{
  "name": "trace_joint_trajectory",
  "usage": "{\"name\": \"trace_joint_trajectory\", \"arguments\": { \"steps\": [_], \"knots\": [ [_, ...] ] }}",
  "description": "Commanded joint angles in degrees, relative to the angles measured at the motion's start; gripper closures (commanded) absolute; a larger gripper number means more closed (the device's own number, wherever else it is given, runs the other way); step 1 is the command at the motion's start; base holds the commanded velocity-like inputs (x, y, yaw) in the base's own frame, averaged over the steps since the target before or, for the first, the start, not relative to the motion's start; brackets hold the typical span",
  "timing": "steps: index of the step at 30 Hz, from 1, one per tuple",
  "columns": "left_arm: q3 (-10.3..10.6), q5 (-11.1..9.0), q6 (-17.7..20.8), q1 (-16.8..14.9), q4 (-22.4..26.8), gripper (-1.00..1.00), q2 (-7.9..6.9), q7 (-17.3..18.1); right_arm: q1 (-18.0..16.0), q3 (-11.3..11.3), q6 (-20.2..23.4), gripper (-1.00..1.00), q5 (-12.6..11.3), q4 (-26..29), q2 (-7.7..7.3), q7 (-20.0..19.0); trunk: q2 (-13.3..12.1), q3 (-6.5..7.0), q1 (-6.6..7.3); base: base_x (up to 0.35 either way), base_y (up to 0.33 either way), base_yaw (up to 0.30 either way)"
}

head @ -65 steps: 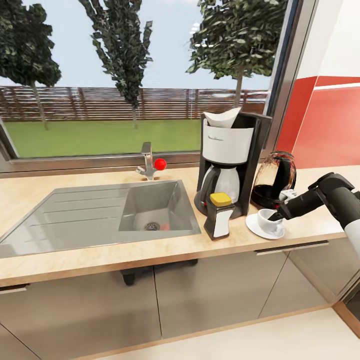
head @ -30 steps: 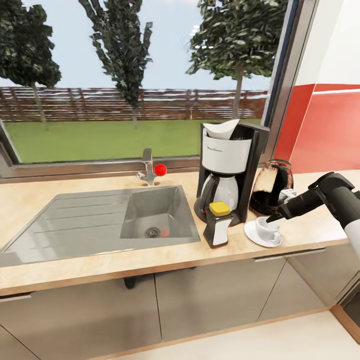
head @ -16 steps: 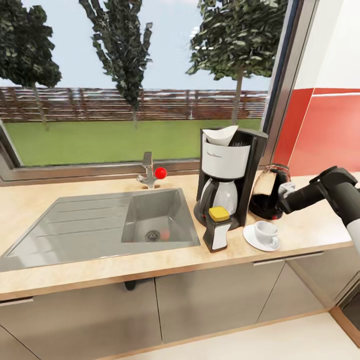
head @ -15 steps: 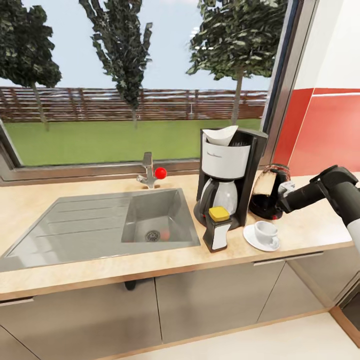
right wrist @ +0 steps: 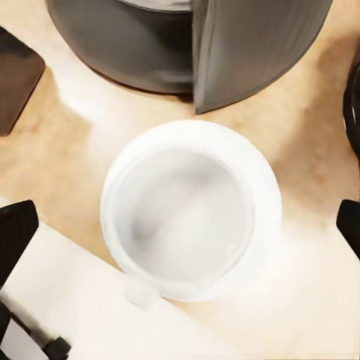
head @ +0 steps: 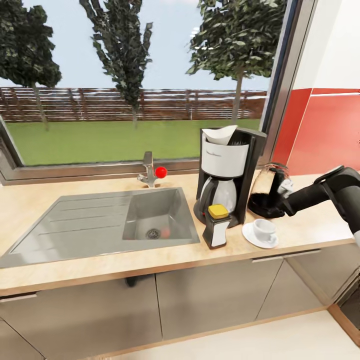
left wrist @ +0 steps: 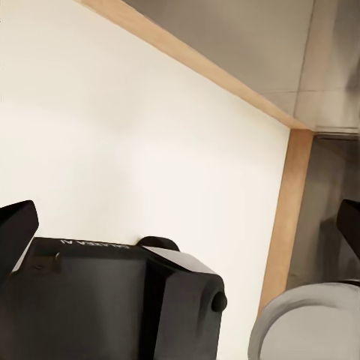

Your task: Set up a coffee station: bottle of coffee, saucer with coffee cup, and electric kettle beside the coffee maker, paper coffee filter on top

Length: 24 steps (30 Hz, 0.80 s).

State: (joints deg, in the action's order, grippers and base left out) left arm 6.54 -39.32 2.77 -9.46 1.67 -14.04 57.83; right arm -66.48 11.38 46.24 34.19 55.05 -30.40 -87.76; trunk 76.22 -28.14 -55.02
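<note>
The coffee maker [head: 227, 170] stands on the countertop [head: 310, 225] with the paper coffee filter [head: 220, 135] resting on its top. In front of it is the bottle of coffee [head: 217, 226]. To its right the coffee cup [head: 263, 230] sits upright on the saucer [head: 248, 235]. Behind them stands the electric kettle [head: 270, 192]. My right gripper [head: 283, 196] hovers open beside the kettle's handle, above the cup and apart from it. The right wrist view looks down into the cup [right wrist: 184, 217] on its saucer [right wrist: 262, 169], with the coffee maker beyond. My left gripper [left wrist: 182, 225] hangs open over the floor.
A steel sink [head: 100, 220] with a faucet [head: 148, 170] is set into the countertop at the left. A window frame runs behind the counter and a red wall panel [head: 325, 130] rises at the right. Grey cabinet fronts [head: 200, 295] lie below.
My right gripper has let go of the cup, risen and drawn back toward the kettle. The cup stays on the saucer. The camera has shifted slightly.
</note>
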Motion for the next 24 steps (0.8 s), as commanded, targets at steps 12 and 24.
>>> {"name": "trace_joint_trajectory", "arguments": {
  "steps": [12, 24],
  "knots": [
    [0.49, -0.58, 0.31, -0.03, 0.00, -1.00, -0.03, -0.13, 0.47, -1.24, 0.52, -1.00, 0.45, 0.58, -0.01, -0.48, 0.04, -0.06, 0.02, -0.076, 0.000, 0.000],
    [0.49, -0.58, 0.31, -0.03, 0.00, -1.00, -0.03, -0.17, 0.47, -1.27, 0.54, -1.00, 0.44, 0.59, -0.01, -0.48, 0.04, -0.06, 0.02, -0.105, 0.000, 0.000]
  ]
}}
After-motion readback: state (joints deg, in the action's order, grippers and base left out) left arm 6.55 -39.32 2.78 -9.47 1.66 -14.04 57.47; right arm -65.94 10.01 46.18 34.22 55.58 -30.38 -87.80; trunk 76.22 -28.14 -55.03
